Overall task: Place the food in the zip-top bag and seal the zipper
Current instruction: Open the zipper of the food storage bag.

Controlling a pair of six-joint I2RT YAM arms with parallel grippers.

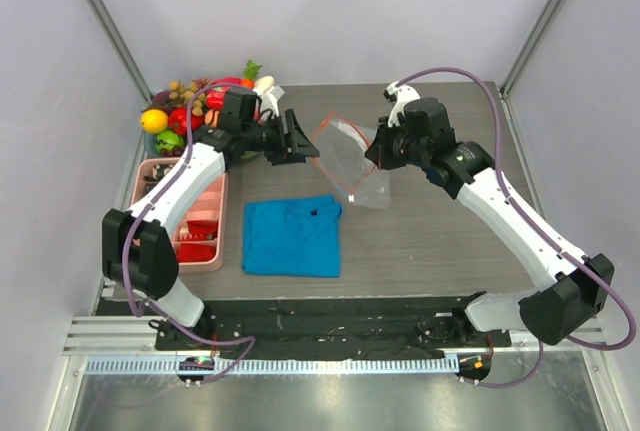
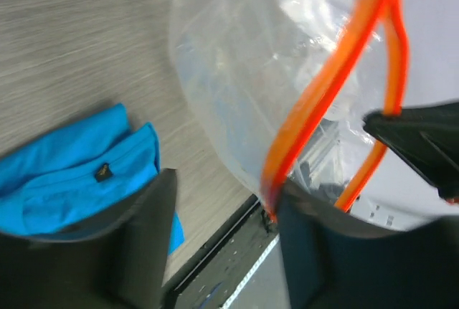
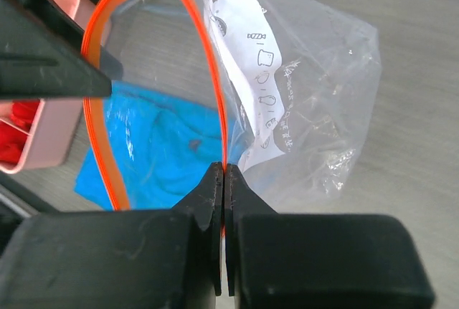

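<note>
Evidently the zip-top bag (image 3: 308, 108) is being held open: right pincer (image 3: 224, 180) clamps its zipper (image 3: 217, 87), left pincer (image 2: 226, 216) gapes beside it, next fetching food (image 1: 190, 111).

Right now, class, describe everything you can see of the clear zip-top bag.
The zip-top bag is clear, crinkly plastic with a white printed label, empty, held over the table. Its orange-red zipper gapes open. The right hand is shut on one zipper strip; the other strip lies against a finger of the open left hand.

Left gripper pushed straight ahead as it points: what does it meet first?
Probably the zipper of the zip-top bag, hanging just ahead of the left gripper; exact depth is unclear.
</note>
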